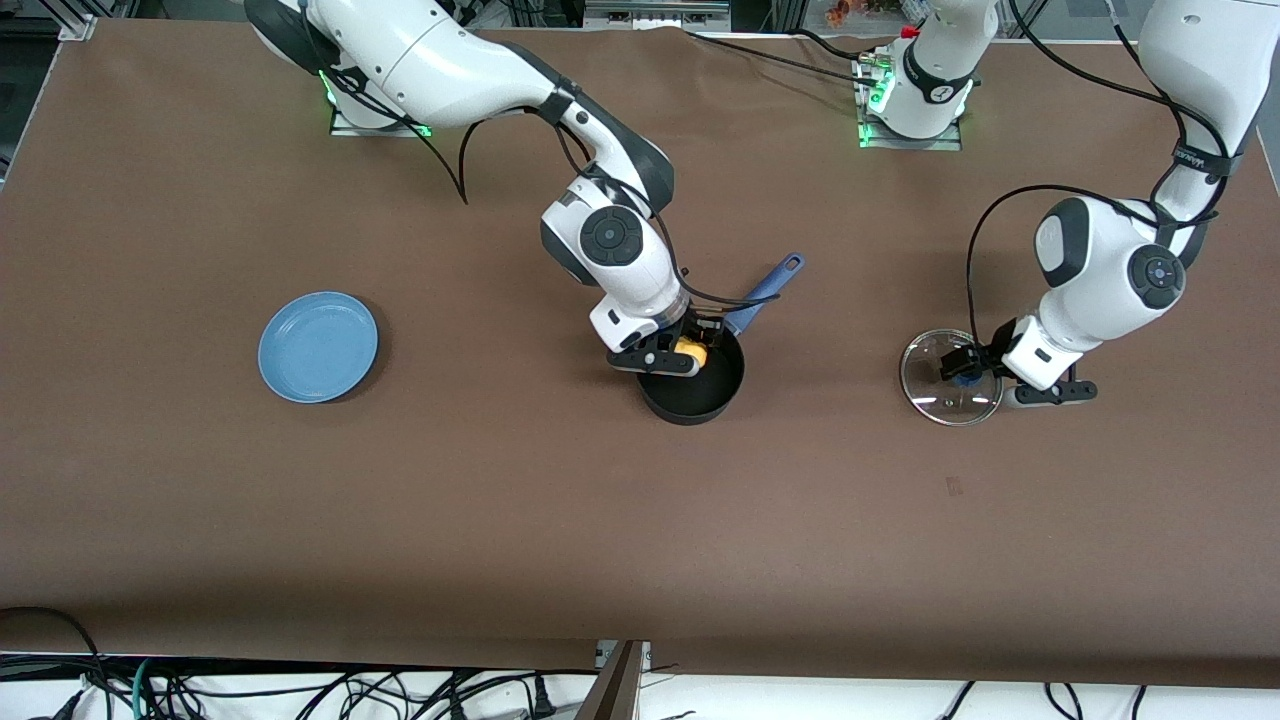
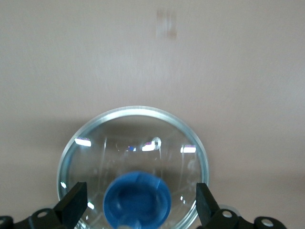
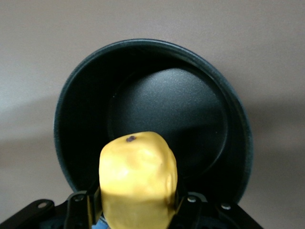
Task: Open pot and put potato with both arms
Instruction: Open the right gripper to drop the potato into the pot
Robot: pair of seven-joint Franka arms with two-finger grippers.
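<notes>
The black pot [image 1: 693, 385] stands open near the table's middle, its blue handle [image 1: 768, 285] pointing toward the robots' bases. My right gripper [image 1: 690, 352] is shut on the yellow potato [image 1: 692, 352] and holds it over the pot's rim. In the right wrist view the potato [image 3: 137, 181] sits between the fingers above the pot [image 3: 157, 107], whose inside is bare. The glass lid [image 1: 950, 378] with its blue knob lies on the table toward the left arm's end. My left gripper [image 1: 965, 367] is open over the lid, its fingers apart on either side of the knob [image 2: 137, 199].
A flat blue plate [image 1: 318, 346] lies on the brown table toward the right arm's end. Cables run along the table's edge nearest the front camera.
</notes>
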